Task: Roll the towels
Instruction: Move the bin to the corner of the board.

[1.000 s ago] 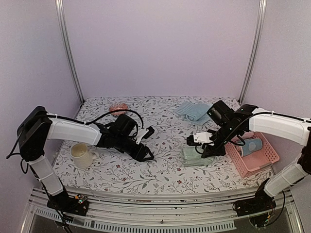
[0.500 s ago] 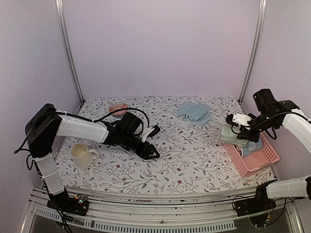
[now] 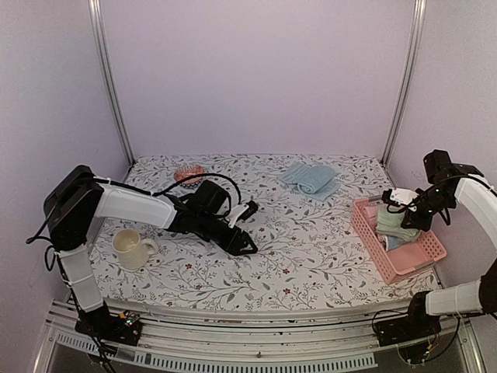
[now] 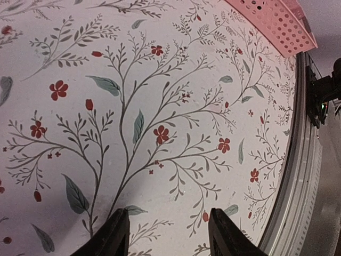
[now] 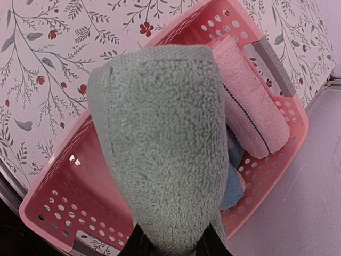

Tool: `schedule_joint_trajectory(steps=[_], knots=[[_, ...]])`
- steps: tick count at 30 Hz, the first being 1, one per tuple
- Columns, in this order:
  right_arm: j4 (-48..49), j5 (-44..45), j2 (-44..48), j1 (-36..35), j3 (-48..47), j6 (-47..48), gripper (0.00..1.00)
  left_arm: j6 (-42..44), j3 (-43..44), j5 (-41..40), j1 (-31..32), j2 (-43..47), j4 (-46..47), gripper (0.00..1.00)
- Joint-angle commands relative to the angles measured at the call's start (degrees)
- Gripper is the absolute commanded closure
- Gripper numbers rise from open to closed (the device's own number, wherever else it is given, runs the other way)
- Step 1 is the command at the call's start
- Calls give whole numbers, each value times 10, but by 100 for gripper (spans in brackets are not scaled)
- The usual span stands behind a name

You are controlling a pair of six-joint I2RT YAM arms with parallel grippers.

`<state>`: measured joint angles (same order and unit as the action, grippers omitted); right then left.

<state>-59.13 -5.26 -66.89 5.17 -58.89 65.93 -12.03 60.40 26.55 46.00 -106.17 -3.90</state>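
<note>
A cream mug [image 3: 130,249] sat at the far left of the flower-printed table [image 3: 311,264]. Just to its right, the left gripper [image 3: 247,230] hovered low over bare cloth with its jaws half open and nothing between them. Farther back and right of centre, the light blue towel [image 3: 311,177] lay loosely folded on the table, well away from both arms. At the far right, the right gripper [image 3: 397,211] held the sage green towel [image 3: 388,227], rolled into a bundle, above the pink basket [image 3: 404,268], its jaws narrowed onto the fabric.

The green towel looked finished and about to be set down in the basket. That would call for lowering it into the free space and letting go without the roll springing loose. The blue towel seemed to be next, and it looked not yet fully rolled.

The left wrist view showed only floral cloth between the two open fingertips [image 4: 114,234], with a corner of the basket at the top edge. The right wrist view showed what the overhead view hid: a rolled pink towel [image 5: 250,101] and something blue [image 5: 230,184] already lay inside the basket, with the green roll hanging just beside them.
</note>
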Motion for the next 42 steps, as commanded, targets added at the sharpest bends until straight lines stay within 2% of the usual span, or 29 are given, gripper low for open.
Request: schedule_joint_trajectory(steps=[1, 9, 17, 30, 42], knots=[[-19, 32, -11, 2, 25, 23, 97, 4, -3, 9, 4, -11, 18, 48], [-21, -3, -56, 1, 3, 30, 97, 0, -3, 13, 4, -17, 22, 48], [11, -35, -177, -1, -116, -15, 97, -1, -7, 12, 3, -10, 15, 48], [69, 8, -290, -69, -193, -23, 97, -7, -17, 10, 3, -6, 17, 48], [138, 23, -438, -83, -311, -54, 97, -11, -36, 5, 6, 9, 18, 48]])
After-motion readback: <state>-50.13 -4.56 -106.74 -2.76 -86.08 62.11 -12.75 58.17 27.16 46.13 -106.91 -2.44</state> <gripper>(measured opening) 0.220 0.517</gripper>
